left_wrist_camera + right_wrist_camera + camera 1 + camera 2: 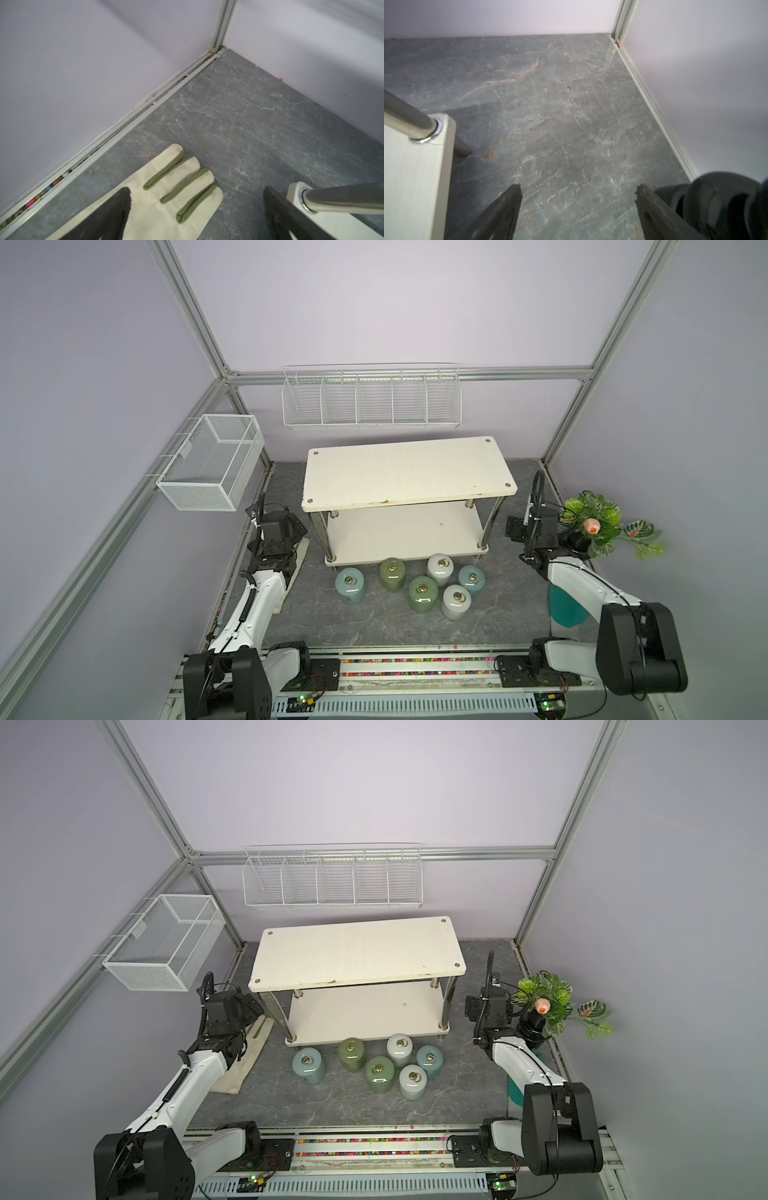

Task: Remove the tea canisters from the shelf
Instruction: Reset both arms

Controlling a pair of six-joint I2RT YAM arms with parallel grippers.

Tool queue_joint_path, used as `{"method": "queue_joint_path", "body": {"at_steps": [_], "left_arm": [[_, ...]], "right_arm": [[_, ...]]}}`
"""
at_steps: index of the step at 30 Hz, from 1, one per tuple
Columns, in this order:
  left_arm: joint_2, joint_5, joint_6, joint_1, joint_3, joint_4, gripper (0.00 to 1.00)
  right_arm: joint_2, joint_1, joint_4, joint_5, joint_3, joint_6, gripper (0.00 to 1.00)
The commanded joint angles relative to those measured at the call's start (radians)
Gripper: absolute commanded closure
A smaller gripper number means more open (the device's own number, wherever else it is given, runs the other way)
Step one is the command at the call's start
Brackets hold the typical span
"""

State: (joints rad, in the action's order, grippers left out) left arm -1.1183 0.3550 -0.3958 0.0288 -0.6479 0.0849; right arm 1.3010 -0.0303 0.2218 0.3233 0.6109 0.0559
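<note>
- Shelf (409, 472) — both tiers are bare in both top views, nothing left on it to lift.
- All six tea canisters (423, 592) stand upright on the tabletop (353, 628), just in front of the shelf's lower board, lids on.
- Five are bunched tight and some look to be touching. One pale blue canister (350, 585) sits a little apart, on the left arm's side.
- Left jaws: spread wide, empty. The wrist view shows only a glove (166, 197) lying flat on the tabletop under them, with a shelf corner beside.
- Right jaws: also apart, empty, bare tabletop between them. The potted plant (598, 522) is close beside that wrist.
- My read: removal is done, and the step in hand is parking both arms clear.
- To do it well, pull each arm back along its own side, never across the middle — the canisters are glossy and packed close, so a bump to one would likely knock its neighbours.
- Right arm (582, 585): lift before swinging, mind the leaves.
- Left arm (266, 597): rise straight up so nothing snags the glove.
</note>
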Motion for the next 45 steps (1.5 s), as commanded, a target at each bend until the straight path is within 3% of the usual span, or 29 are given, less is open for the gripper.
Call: {"method": "queue_joint_path", "body": {"at_steps": [1,5,9,16,20,23,29,31,34,37,45], "left_arm": [[-0.023,-0.073,0.098,0.011,0.030,-0.159,0.00],[-0.053,-0.126,0.149,0.010,0.070,-0.254,0.00],[-0.033,-0.142,0.187,0.011,0.182,-0.424,0.00],[-0.019,-0.124,0.202,0.011,0.302,-0.653,0.00],[-0.119,-0.091,0.212,0.010,0.275,-0.712,0.00],[-0.214,-0.078,0.209,0.010,0.276,-0.782,0.00],[-0.337,-0.120,0.275,-0.024,0.272,-0.882,0.00],[-0.427,-0.092,0.324,-0.053,0.286,-1.033,0.00],[-0.368,-0.071,0.296,-0.058,0.259,-0.882,0.00],[-0.395,-0.071,0.314,-0.059,0.273,-0.954,0.00],[-0.379,-0.063,0.298,-0.058,0.255,-0.894,0.00]], "right_arm": [[0.023,0.036,0.172,-0.108,-0.060,-0.029,0.11],[0.101,0.042,0.326,-0.130,-0.116,-0.027,0.11],[0.124,0.040,0.515,-0.068,-0.211,-0.010,0.11],[0.152,0.005,0.616,-0.015,-0.249,-0.033,0.11],[0.168,-0.012,0.697,-0.037,-0.285,-0.062,0.11],[0.251,-0.034,0.863,0.005,-0.322,-0.086,0.11],[0.236,-0.048,0.754,0.024,-0.280,-0.090,0.11],[0.238,-0.044,0.750,0.016,-0.277,-0.086,0.11],[0.233,-0.035,0.726,0.006,-0.268,-0.076,0.11],[0.235,-0.022,0.725,-0.006,-0.264,-0.067,0.11],[0.233,-0.020,0.718,-0.008,-0.264,-0.066,0.11]]}}
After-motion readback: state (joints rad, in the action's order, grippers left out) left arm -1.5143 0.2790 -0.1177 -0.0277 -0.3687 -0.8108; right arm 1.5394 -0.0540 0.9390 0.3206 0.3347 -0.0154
